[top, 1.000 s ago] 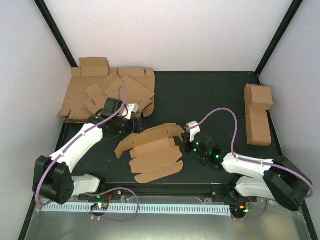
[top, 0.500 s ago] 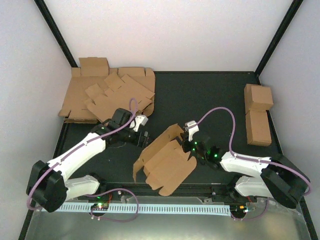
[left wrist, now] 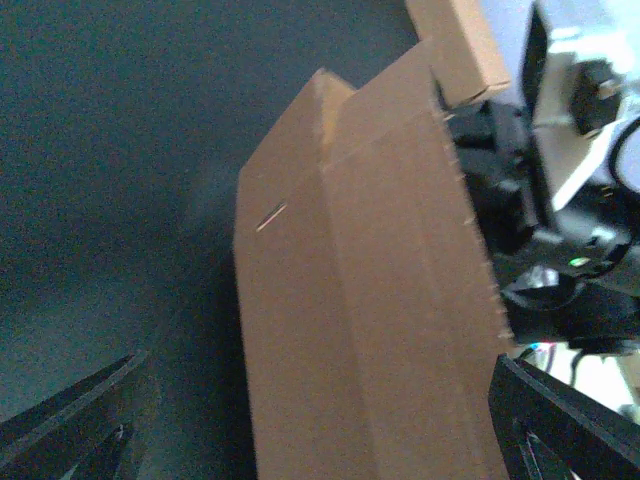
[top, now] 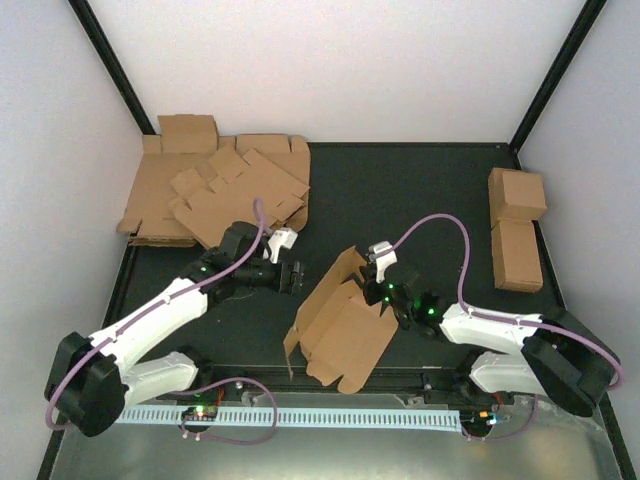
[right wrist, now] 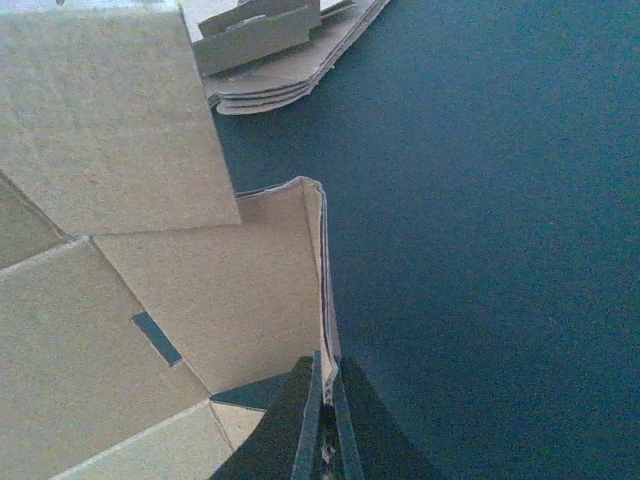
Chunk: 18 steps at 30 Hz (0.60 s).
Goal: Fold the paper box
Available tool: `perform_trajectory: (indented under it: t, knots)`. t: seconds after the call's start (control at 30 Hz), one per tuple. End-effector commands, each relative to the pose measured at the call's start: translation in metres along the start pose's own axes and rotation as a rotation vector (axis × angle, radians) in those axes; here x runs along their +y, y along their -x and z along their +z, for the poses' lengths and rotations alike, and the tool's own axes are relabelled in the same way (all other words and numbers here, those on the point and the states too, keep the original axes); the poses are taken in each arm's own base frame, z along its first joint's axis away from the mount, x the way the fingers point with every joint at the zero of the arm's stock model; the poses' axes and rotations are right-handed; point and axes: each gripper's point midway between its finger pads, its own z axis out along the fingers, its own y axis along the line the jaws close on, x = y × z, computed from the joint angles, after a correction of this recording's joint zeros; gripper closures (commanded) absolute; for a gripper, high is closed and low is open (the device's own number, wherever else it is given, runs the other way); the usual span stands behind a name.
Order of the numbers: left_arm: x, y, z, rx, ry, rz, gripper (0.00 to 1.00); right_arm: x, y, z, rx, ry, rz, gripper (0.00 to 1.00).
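Pinching an edge of the paper box (top: pixel 345 330), centre frame, between my right fingers (right wrist: pixel 285 430) — my left fingers (left wrist: pixel 560 420) gape wide near it, empty.

You're in a lab robot cell: plain white panel walls (top: pixel 350 70) and black frame posts (top: pixel 112 60) enclose your dark table (top: pixel 400 190).

There is 1 partly folded paper box (top: pixel 345 325). There are 2 closed brown cartons, the far carton (top: pixel 517 193) and the near carton (top: pixel 518 255). There is 1 pile of flat blanks (top: pixel 215 185), its overlapping sheets too tangled to count. There are 2 arms, the left arm (top: pixel 150 310) and the right arm (top: pixel 495 328), each trailing 1 purple cable. All are on 1 black table (top: pixel 400 190).
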Motion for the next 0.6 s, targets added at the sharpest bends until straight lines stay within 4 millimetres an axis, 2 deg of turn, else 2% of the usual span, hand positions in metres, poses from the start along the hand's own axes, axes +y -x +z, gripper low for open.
perform_trajectory:
  t: [0.0,0.27,0.4,0.57]
  knots:
    - [-0.031,0.016,-0.006,-0.059,-0.139,-0.003,0.06,0.005,0.02,-0.002,-0.067,-0.001,-0.006,0.95]
    - [-0.026,0.001,0.006,0.024,-0.148,-0.014,0.05,0.008,0.031,-0.001,-0.087,-0.001,-0.021,0.92]
    - [-0.02,-0.001,0.007,0.042,-0.082,0.013,0.07,0.01,0.037,0.001,-0.09,0.003,-0.037,0.9]
    - [-0.007,-0.008,0.01,0.073,0.098,0.099,0.16,0.012,0.035,-0.002,-0.072,0.014,-0.011,0.73]
